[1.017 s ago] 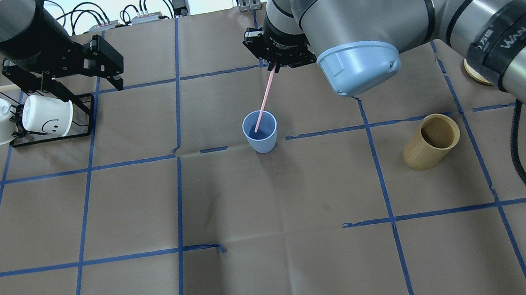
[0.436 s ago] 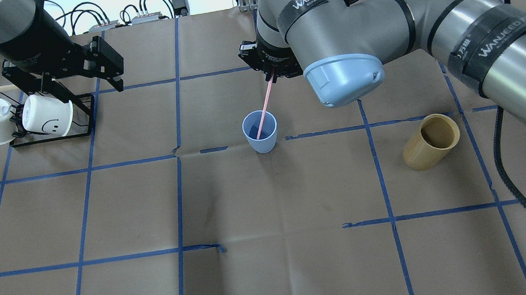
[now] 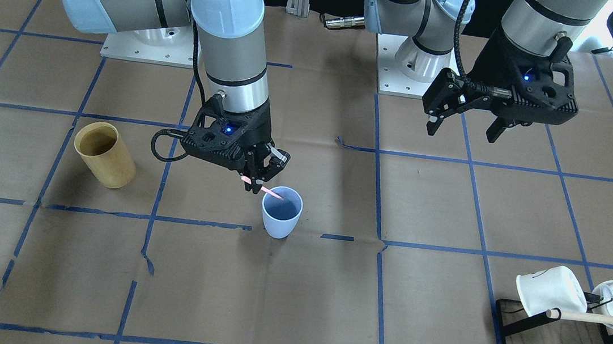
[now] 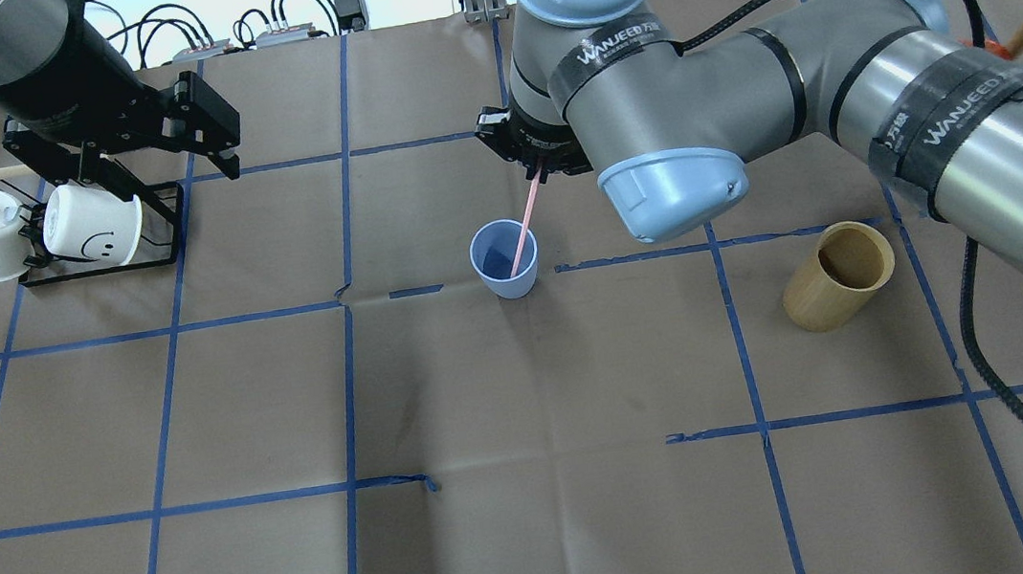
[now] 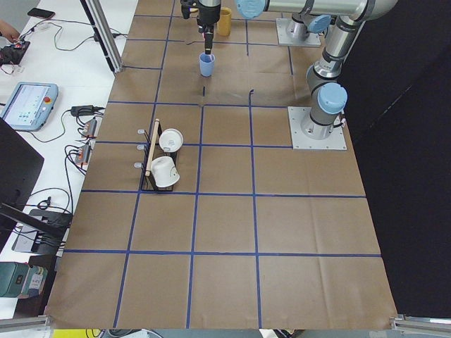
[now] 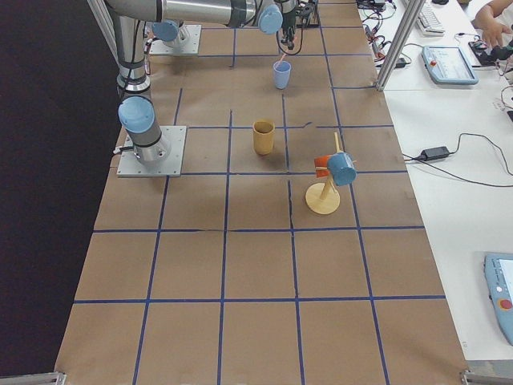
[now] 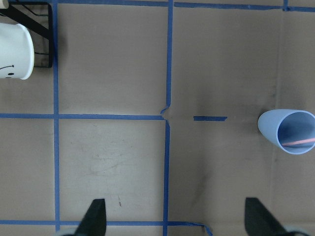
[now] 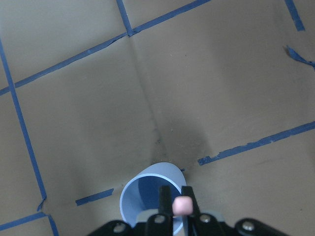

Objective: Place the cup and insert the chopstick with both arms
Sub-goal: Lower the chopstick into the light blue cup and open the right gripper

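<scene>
The light-blue cup stands upright near the table's middle; it also shows in the front view and the left wrist view. My right gripper is shut on the top of a pale-pink chopstick just above and behind the cup. The stick slants down, its lower end inside the cup. In the right wrist view the stick's end sits between the fingers over the cup. My left gripper is open and empty, high above the far left.
A tan wooden cup stands to the right. A black rack with two white mugs and a wooden rod sits at the far left off to one side of my left gripper. A wooden stand with hung cups is at the right end.
My right gripper has come down and closer to the cup. The chopstick stands steeper, and its lower end has slid to the cup's right inner side. The left arm has not moved.
</scene>
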Controlling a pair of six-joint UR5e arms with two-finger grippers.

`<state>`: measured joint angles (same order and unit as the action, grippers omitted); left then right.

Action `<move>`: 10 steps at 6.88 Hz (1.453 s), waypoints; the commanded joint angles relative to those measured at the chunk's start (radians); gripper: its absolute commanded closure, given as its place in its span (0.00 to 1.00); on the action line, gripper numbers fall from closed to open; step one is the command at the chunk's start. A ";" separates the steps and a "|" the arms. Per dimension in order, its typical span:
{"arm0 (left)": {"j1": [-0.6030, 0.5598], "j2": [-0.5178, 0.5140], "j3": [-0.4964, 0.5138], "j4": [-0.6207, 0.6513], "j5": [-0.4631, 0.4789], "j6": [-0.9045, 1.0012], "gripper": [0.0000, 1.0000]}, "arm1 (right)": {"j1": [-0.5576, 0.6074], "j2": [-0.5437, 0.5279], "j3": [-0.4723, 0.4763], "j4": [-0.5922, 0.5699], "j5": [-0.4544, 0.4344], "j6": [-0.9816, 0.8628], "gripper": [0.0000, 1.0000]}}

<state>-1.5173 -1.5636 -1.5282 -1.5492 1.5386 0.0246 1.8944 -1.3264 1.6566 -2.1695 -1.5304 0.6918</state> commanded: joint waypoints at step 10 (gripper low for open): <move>0.002 0.005 -0.001 -0.017 0.002 0.005 0.00 | -0.196 -0.198 -0.068 0.407 -0.166 -0.532 0.01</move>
<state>-1.5156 -1.5579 -1.5294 -1.5664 1.5402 0.0289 1.7532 -1.4504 1.5830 -1.8866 -1.6898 0.2567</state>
